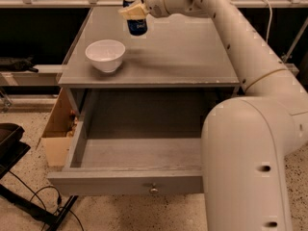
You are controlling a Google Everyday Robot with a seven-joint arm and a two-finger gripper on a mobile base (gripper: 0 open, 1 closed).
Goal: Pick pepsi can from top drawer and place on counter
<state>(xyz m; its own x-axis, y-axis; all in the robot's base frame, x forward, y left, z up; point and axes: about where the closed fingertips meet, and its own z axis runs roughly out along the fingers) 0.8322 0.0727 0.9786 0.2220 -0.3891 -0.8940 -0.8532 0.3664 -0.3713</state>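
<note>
Placing is the step you have in hand, as I judge it; the pepsi can (138, 27) is out of the top drawer (126, 182), which stands pulled open with its grey bottom bare; the can hangs over the far left part of the counter (187, 52), beyond the white bowl (105, 55) and apart from it. Whether the can's base touches the counter top I cannot tell from this angle; it looks to be a little above it.

Your gripper (133, 11) is at the end of the arm that reaches across from the right, up near the back edge of the counter; it is closed about the upper part of the can, one tan finger (131, 11) lying across the can's side, so only the blue lower half shows clearly below it; nothing else is in its hold.

What the next move calls for, by my reckoning: lower the can straight down until its base sits flat on the counter; keep it upright and clear of the bowl; only then part the fingers, and lift away without dragging the can over.
</note>
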